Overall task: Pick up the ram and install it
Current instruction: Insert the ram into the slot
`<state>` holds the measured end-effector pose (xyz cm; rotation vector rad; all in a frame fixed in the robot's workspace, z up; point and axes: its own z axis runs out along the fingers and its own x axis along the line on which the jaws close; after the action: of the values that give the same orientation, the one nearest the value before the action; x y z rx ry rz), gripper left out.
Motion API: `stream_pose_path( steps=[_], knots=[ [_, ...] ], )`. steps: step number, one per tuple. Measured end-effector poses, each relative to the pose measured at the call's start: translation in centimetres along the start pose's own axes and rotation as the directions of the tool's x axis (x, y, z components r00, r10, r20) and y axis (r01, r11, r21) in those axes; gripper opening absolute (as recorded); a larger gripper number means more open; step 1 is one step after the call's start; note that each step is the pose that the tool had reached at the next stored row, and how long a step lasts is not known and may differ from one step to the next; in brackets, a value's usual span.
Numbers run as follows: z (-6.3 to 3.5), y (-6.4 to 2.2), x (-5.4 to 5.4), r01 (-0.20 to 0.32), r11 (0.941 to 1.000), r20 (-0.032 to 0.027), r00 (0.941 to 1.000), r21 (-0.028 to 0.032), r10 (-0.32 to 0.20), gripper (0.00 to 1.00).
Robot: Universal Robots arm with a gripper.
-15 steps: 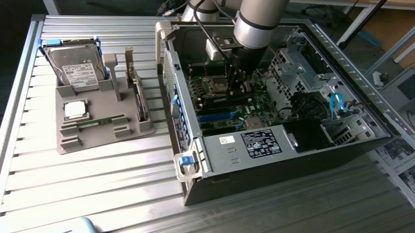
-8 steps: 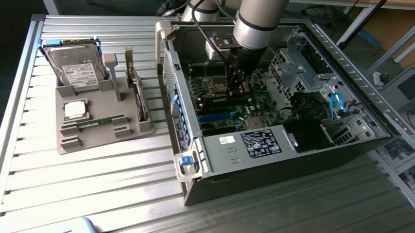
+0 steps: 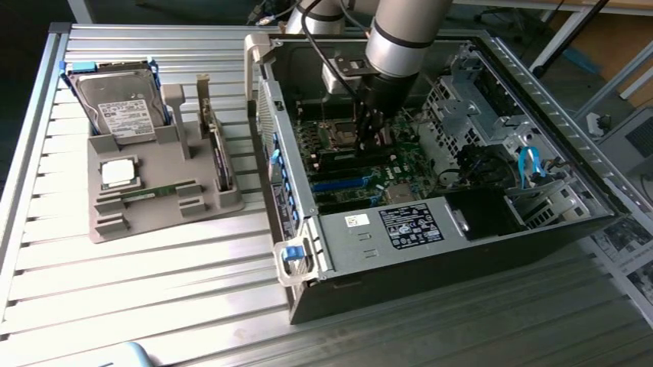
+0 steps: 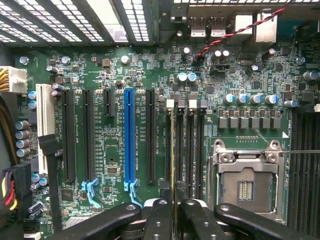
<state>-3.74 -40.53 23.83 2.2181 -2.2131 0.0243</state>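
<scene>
Nearest the lens in the wrist view, the two black fingers [image 4: 158, 220] of the gripper [image 4: 175, 206] stand close together. The jaws pinch the ram [image 4: 173, 150], which is seen edge-on as a thin gold-tinted line. It runs along the black memory slots [image 4: 191, 145], between the blue expansion slot [image 4: 129, 140] and the empty CPU socket [image 4: 245, 185]. Whether the ram is seated in a slot cannot be told. A red-and-black twisted wire [image 4: 240, 30] crosses the motherboard [image 4: 110, 75] well clear of the fingers. The exterior view gives the wider layout. The arm [image 3: 408, 38] descends near-vertically from the upper centre of the frame into the open computer case [image 3: 429, 229], gripper pointing down at the board. The case walls and drive cage [image 3: 459, 107] close in around the wrist. On the exterior view's left, a grey holder [image 3: 164, 210] rests on the slatted tabletop [image 3: 102, 290]. It carries a hard drive [image 3: 122, 107] at upper left, a silver CPU chip [image 3: 119, 173] and a second green stick [image 3: 153, 193].
</scene>
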Motion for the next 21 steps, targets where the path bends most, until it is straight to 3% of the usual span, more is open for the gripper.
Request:
stream_pose_path(
  steps=[21],
  knots=[
    [0.16,-0.11,-0.16,0.000,1.0000,-0.0005,1.0000,-0.0006,0.000,0.13]
  ],
)
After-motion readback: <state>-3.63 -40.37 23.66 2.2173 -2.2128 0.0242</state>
